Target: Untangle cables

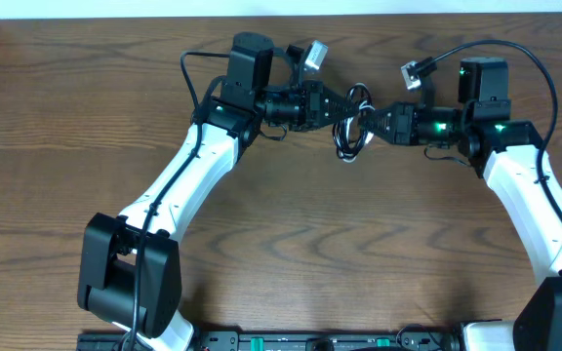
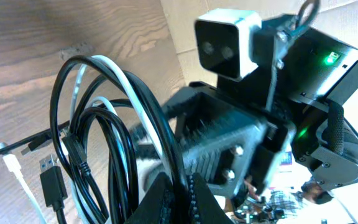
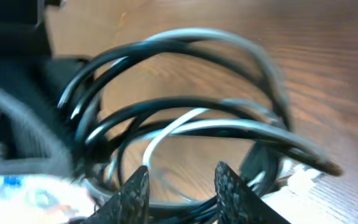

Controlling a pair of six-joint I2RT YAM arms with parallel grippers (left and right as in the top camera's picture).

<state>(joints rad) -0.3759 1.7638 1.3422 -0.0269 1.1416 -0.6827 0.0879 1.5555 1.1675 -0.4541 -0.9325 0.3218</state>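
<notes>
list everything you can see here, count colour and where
black cords: at least two, exact count unclear, black, looped together in a bundle lifted between the two grippers
white cord: one, white, looped in the same bundle
usb plugs: at least three, black and white, hanging at the ends of cords
table: one, brown wood grain, under everything
wrist cameras: two, pale grey, one on each wrist; the right one faces the bundle
left arm: one, white and black, reaching in from the left
right arm: one, white and black, reaching in from the right
left gripper: one, black, shut on the black cords
right gripper: one, black, fingers apart at the bundle
</notes>
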